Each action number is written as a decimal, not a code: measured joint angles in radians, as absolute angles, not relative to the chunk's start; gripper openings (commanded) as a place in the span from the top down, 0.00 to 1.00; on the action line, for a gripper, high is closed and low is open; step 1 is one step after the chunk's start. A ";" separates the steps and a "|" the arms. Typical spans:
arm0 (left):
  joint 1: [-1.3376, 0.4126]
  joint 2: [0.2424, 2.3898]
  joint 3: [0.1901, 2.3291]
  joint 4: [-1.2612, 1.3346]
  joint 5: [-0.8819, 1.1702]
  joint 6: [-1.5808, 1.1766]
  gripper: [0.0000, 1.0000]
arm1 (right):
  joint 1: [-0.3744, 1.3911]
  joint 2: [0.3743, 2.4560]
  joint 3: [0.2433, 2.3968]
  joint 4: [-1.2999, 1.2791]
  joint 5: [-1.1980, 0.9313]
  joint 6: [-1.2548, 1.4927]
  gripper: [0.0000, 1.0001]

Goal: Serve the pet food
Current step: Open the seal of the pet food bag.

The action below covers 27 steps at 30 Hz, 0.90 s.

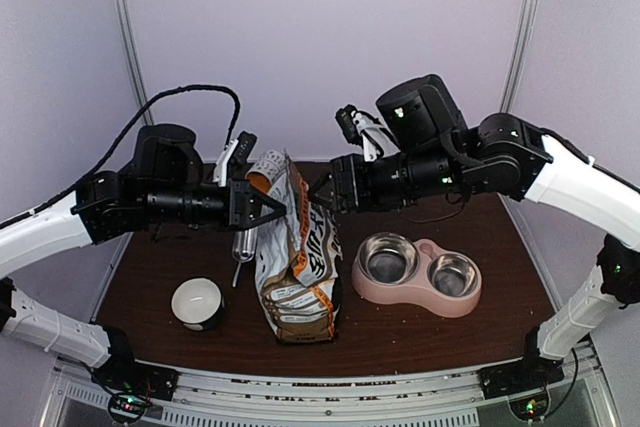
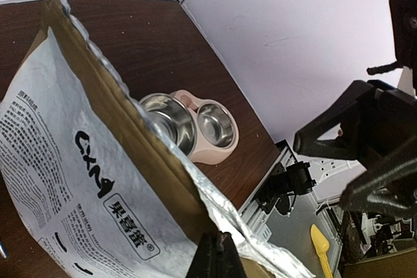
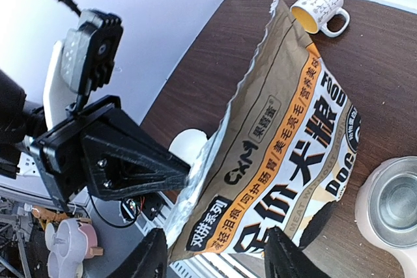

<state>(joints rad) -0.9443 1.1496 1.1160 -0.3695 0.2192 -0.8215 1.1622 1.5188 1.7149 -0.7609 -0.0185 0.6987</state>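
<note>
My left gripper (image 1: 283, 209) is clamped on the upright bag's (image 1: 297, 267) top edge, and my right gripper (image 1: 322, 192) stands half open at the opposite edge. The pet food is hidden from view. A pink double bowl (image 1: 417, 272) sits toward the brown surface's (image 1: 400, 332) right edge.

Dark table (image 1: 420, 332) with bag (image 1: 298, 267), bowl (image 1: 402, 297), cup (image 1: 197, 304)

The bag (image 1: 300, 267) is showing a glossy printed skin and crinkled silver foil lining (image 2: 225, 216). Steel cups (image 1: 390, 259) are gleaming in a matt pink plastic holder (image 1: 415, 305). The table (image 1: 180, 257) is showing smooth dark wood, the left gripper (image 1: 281, 209) matt black plastic.
</note>
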 measured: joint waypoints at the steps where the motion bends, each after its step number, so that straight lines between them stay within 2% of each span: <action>1: -0.944 1.148 1.114 -0.369 0.216 -0.822 1.00 | 1.149 1.521 1.715 -0.758 -0.022 0.707 0.55; 4: -0.944 1.142 1.106 -0.373 0.204 -0.822 1.00 | 1.121 1.535 1.719 -0.754 -0.035 0.719 0.66; 11: -0.944 1.140 1.099 -0.376 0.194 -0.822 1.00 | 1.099 1.636 1.819 -0.759 -0.082 0.721 0.67; 18: -0.944 1.137 1.099 -0.378 0.186 -0.821 1.00 | 1.099 1.682 1.847 -0.750 -0.151 0.719 0.83; 27: -0.944 1.133 1.099 -0.398 0.172 -0.821 1.00 | 1.100 1.685 1.846 -0.735 -0.195 0.725 0.88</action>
<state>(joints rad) -0.9443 1.1332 1.0992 -0.3981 0.1722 -0.8211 1.0996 1.6848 1.8458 -0.7345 -0.1951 0.7254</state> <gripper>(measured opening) 0.012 0.126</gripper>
